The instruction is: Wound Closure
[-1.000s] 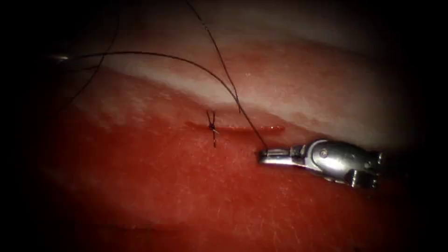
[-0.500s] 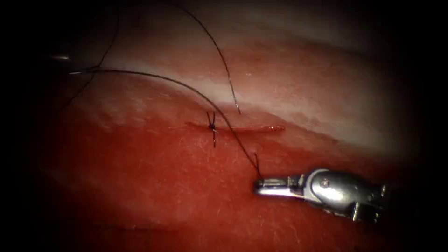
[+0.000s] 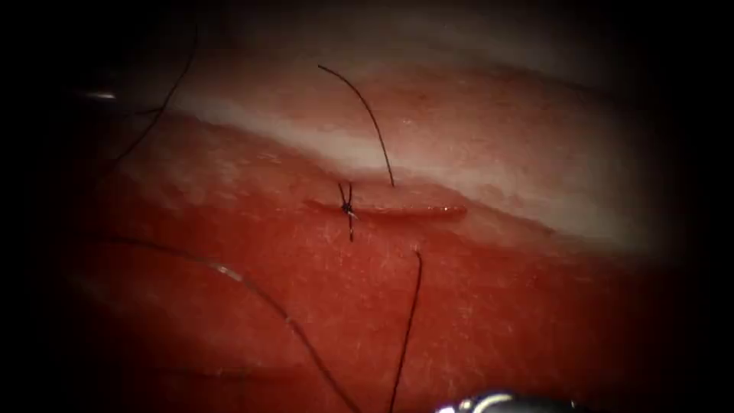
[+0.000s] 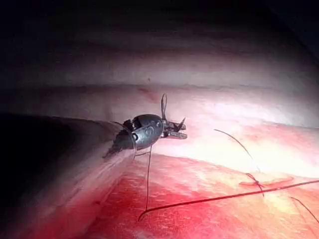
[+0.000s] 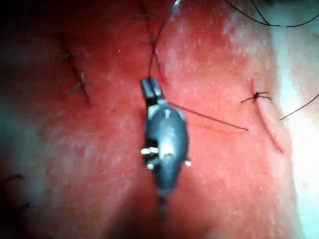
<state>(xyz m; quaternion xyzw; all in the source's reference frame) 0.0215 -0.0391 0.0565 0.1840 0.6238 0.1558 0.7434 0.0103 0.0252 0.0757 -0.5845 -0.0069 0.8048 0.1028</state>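
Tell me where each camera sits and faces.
Endoscope: above, in front, facing the slit cut in red pork tissue, its black knotted stitch; right arm's metal tool at the edge.
Left wrist: along the left arm's dark tool toward the cut; hold unclear.
Right wrist: along the right tool, shut on black thread.
All share the stitch.

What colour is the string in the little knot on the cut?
Black. The knot sits on the cut, clearest in the endoscope view.
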